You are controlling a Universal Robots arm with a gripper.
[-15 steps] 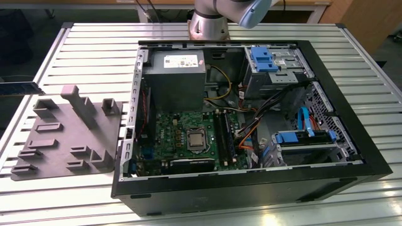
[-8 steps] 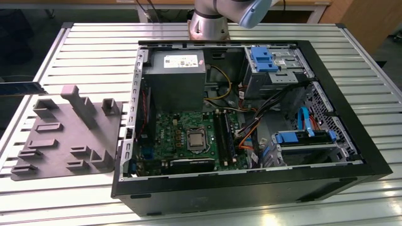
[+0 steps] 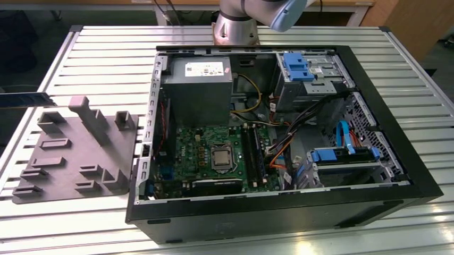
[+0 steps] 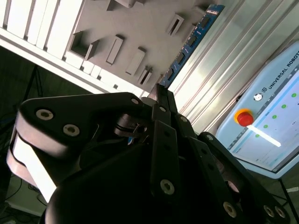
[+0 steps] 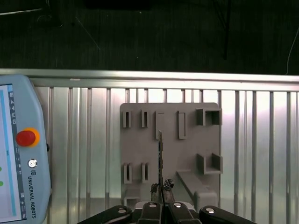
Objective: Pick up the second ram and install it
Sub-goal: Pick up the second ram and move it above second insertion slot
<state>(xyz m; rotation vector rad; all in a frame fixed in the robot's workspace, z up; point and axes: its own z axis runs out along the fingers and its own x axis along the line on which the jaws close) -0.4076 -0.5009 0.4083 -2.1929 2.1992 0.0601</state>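
In the first wrist view I see a line of dark capital letters and a small round sign on the pale blue control panel (image 5: 39,154), below its red button (image 5: 25,137). The second wrist view shows this same print on its casing. In the exterior view a white label (image 3: 203,68) stands on the grey power supply (image 3: 197,95), its print too small for me to read.

The second ram (image 5: 160,154) (seen edge-on) has one end hidden.

Bright, even light; the ribbed surface (image 3: 106,58) glares toward five o'clock in the exterior view, the case (image 3: 284,218) interior sits dimmer. The close tool (image 4: 161,93) looks soft, perhaps defocused.
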